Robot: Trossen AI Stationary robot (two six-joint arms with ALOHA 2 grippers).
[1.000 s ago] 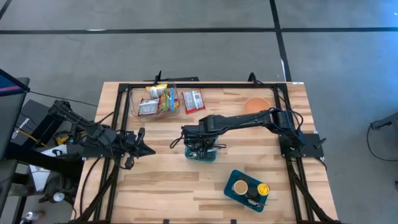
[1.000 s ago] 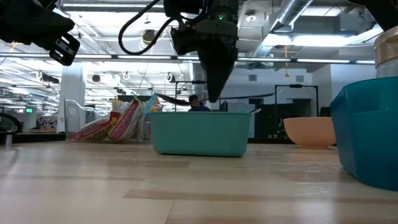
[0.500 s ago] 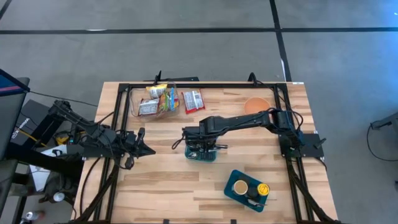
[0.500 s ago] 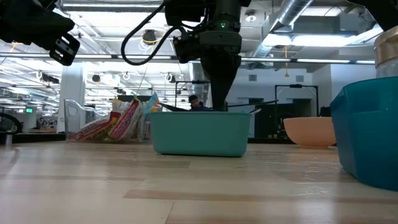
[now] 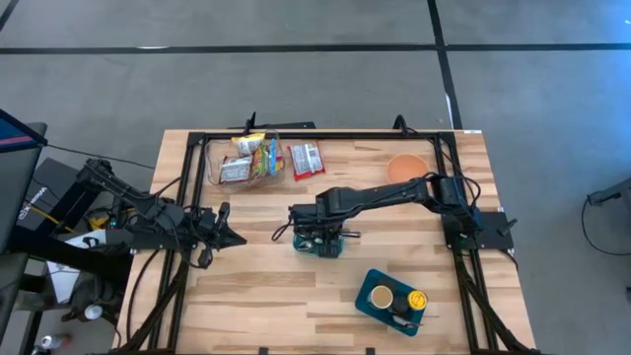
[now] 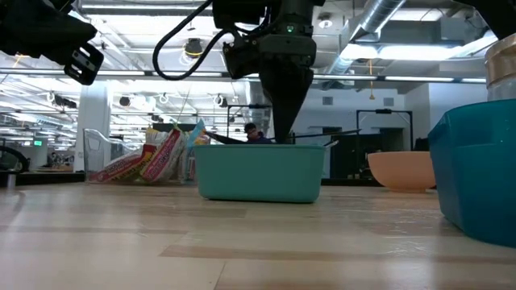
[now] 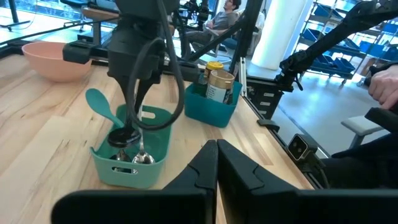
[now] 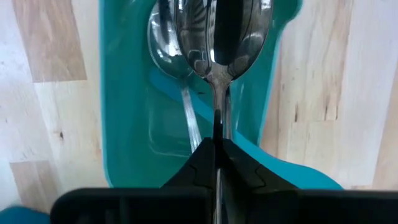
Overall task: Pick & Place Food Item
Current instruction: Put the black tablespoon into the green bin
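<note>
Food packets (image 5: 246,158) lie in a clear container at the table's far side, with one more packet (image 5: 306,160) beside it. My right gripper (image 5: 317,237) points down over a small teal bin (image 6: 258,173) in the table's middle, shut on a metal spoon (image 8: 221,31). A second spoon (image 8: 165,43) lies on the bin's floor. My left gripper (image 5: 235,237) is shut at the table's left side, holding nothing and pointing toward the bin. My right gripper pinches the spoon's thin handle (image 8: 217,121) between its two fingers, from above and pointing down. The spoon is held roughly level across the fingers, its bowl (image 7: 143,157) out to one side at about the height of the teal bin's rim.
A peach bowl (image 5: 406,166) stands at the far right. A darker teal container with cans (image 5: 391,296) sits near the front right. A teal plastic spoon (image 7: 99,102) sticks out of the bin. Black frame rails (image 5: 187,197) run along the table's sides.
My right gripper has sunk a little toward the teal bin with the spoon, staying shut and pointing down; its fingertips now stand level with the bin's rim.
</note>
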